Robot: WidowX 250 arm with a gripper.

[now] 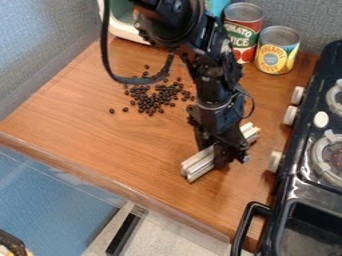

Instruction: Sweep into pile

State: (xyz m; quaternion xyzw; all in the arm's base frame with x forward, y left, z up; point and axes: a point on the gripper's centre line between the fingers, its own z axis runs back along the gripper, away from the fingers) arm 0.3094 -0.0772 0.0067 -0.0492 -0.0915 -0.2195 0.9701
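- Pincer (223,156) closed around the pale ribbed bar (199,163), near and right of the dark beans (157,97)
- Beans loosely heaped on the counter's (127,145) far left part, strays at the heap's left
- Likely step: lining up a sweep
- Next move probably wants the bar beside the strays, flat, pushing them inward

Slanted view down onto the bench (100,145), from above and on the near side of the hand (219,156), facing the wall (317,15) behind it, fairly near, far enough back for the stove (288,181) beside the hand and the floor (57,200) nearer than it.
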